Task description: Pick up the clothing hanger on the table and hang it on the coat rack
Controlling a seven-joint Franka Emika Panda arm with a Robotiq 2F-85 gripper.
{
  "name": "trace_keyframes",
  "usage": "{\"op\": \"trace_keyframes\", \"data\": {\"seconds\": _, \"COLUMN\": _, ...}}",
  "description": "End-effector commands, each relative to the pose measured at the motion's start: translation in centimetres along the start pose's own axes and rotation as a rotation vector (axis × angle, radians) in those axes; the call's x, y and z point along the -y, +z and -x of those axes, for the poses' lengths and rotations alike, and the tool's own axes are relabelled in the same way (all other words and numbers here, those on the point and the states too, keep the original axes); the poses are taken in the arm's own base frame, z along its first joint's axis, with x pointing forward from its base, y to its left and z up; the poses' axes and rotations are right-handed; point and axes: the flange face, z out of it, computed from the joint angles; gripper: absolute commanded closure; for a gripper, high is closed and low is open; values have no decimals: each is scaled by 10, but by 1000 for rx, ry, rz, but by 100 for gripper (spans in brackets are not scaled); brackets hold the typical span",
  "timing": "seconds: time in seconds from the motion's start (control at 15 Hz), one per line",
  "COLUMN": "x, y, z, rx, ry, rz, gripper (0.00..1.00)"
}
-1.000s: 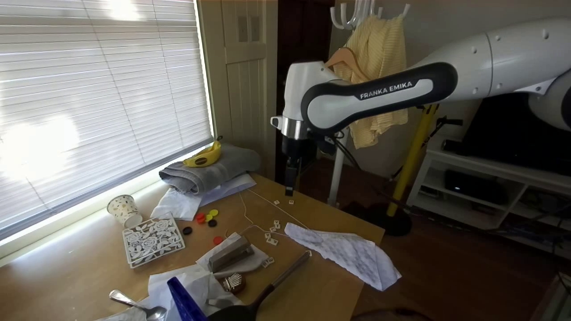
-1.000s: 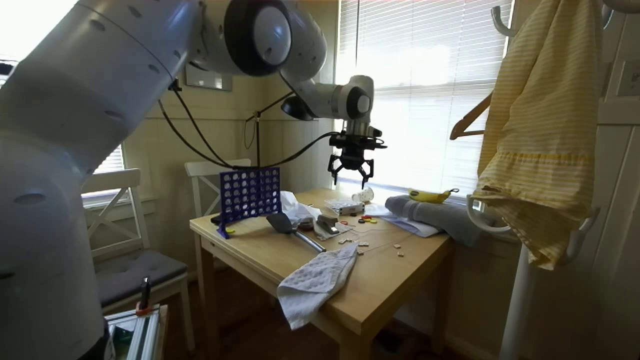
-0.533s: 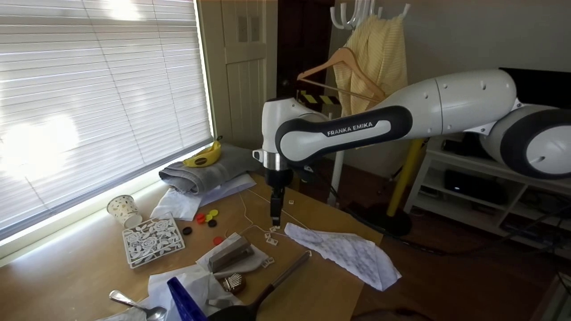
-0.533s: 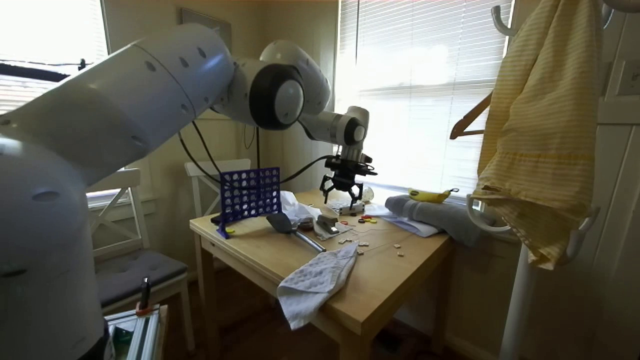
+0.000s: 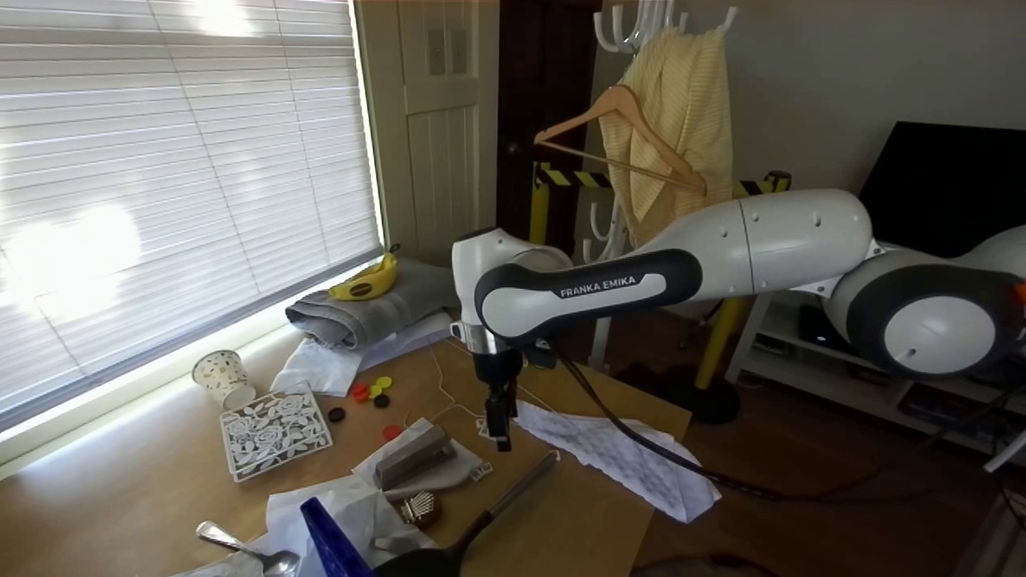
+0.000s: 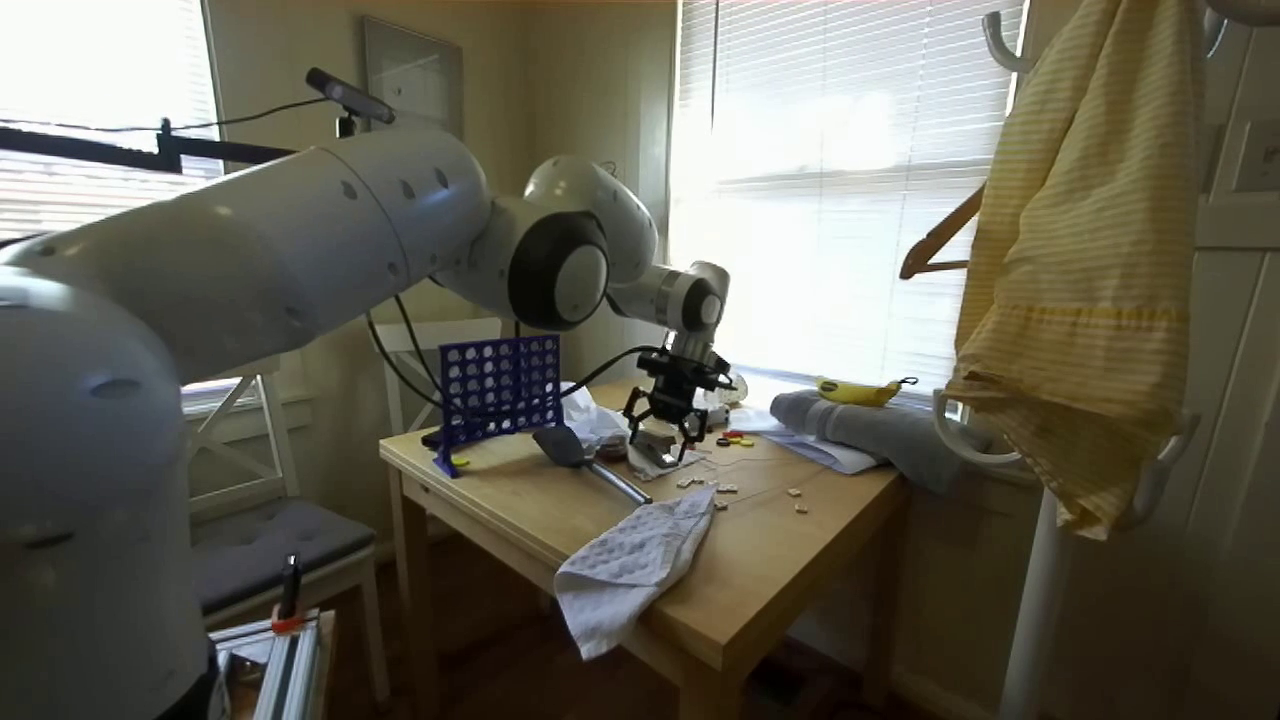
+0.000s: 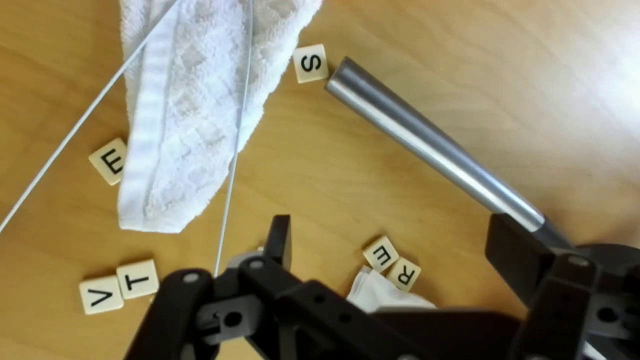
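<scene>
A wooden clothing hanger (image 5: 617, 98) hangs at the coat rack (image 5: 599, 340), in front of a yellow striped cloth. In an exterior view part of the hanger (image 6: 940, 238) shows beside the cloth, next to the rack's white pole (image 6: 1030, 610). How its hook sits on the rack is hidden. A thin white wire hanger lies on the table (image 5: 593, 497). My gripper (image 5: 501, 441) points down over the table, away from the wooden hanger. It also shows low over the table in an exterior view (image 6: 657, 448). In the wrist view the gripper (image 7: 395, 245) is open, with nothing held between its fingers.
Under the gripper lie letter tiles (image 7: 381, 254), a spatula handle (image 7: 435, 145), a white towel (image 7: 195, 120) and a stapler (image 5: 415, 457). A blue game grid (image 6: 500, 390) stands on the table. A rolled grey towel (image 5: 433, 288) lies by the window. A yellow post (image 5: 721, 344) stands near the rack.
The arm has come down, and my gripper has moved lower, closer to the tabletop and toward the stapler and spatula. The arm no longer covers the wooden hanger, which has not moved.
</scene>
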Motion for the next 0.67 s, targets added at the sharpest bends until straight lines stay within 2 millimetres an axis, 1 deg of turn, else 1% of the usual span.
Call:
{"op": "trace_keyframes", "data": {"seconds": 0.0, "x": -3, "y": 8, "z": 0, "rx": 14, "ry": -1, "rz": -7, "gripper": 0}}
{"op": "trace_keyframes", "data": {"seconds": 0.13, "x": -9, "y": 20, "z": -1, "rx": 30, "ry": -2, "rz": -17, "gripper": 0}}
{"op": "trace_keyframes", "data": {"seconds": 0.2, "x": -10, "y": 18, "z": -2, "rx": 21, "ry": -3, "rz": -6, "gripper": 0}}
{"op": "trace_keyframes", "data": {"seconds": 0.33, "x": -11, "y": 10, "z": -5, "rx": -15, "ry": 47, "rz": 26, "gripper": 0}}
{"op": "trace_keyframes", "data": {"seconds": 0.47, "x": -9, "y": 1, "z": -11, "rx": -73, "ry": 140, "rz": 42, "gripper": 0}}
{"op": "trace_keyframes", "data": {"seconds": 0.6, "x": -5, "y": -3, "z": -15, "rx": -105, "ry": 248, "rz": 35, "gripper": 0}}
